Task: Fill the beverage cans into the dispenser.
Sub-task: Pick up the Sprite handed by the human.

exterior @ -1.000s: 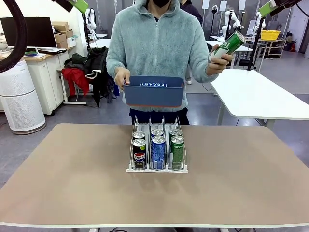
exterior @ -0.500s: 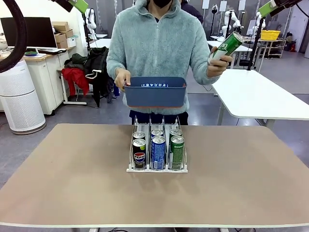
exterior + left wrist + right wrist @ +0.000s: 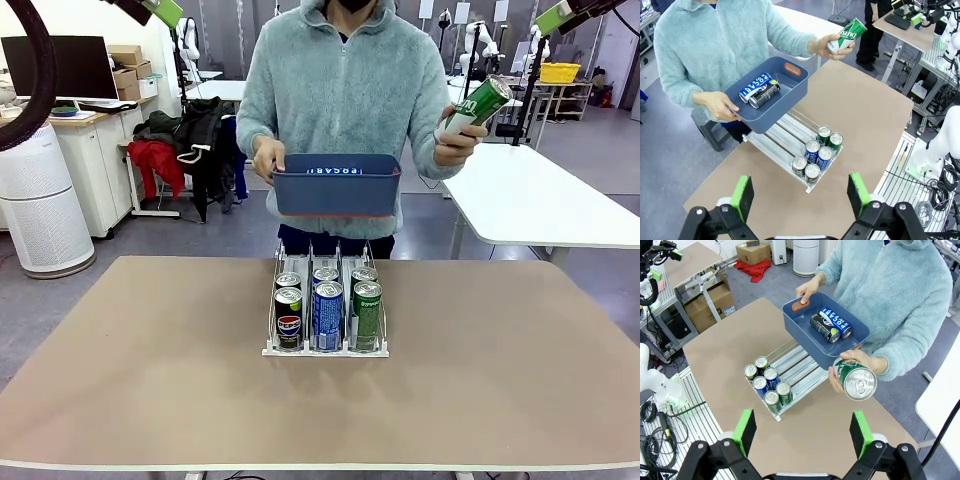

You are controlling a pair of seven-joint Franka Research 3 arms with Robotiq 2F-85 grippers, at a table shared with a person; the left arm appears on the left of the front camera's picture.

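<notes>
dispenser (image 3: 325, 262) sits mid-counter (image 3: 140, 360). It has three lanes, two cans each, all bunched at the robot-side end. Front row: front Pepsi can (image 3: 289, 322) in the picture-left lane, front blue can (image 3: 328, 316) in the middle, front green can (image 3: 367, 315) on the right. One silver-topped can stands right behind each, and the far half of the lanes is bare.

The person at the far side holds a dark blue bin (image 3: 337, 190) in one hand (image 3: 268, 160), in the air near the dispenser's far end and off the counter. The other hand (image 3: 455, 138) holds the held green can (image 3: 480, 103), tilted and raised to the side, apart from the bin.

Front view gives the bin's outer wall. The wrist views look down into it: the bin's blue can (image 3: 755, 86) and the bin's black can (image 3: 764, 95) lie side by side, with an orange grip (image 3: 792, 69) at one end. Right wrist view shows the held green can's silver top nearly end-on.

left gripper (image 3: 800, 196): fingers spread wide, nothing between them, high over the counter. right gripper (image 3: 804, 432): same, released and empty.
</notes>
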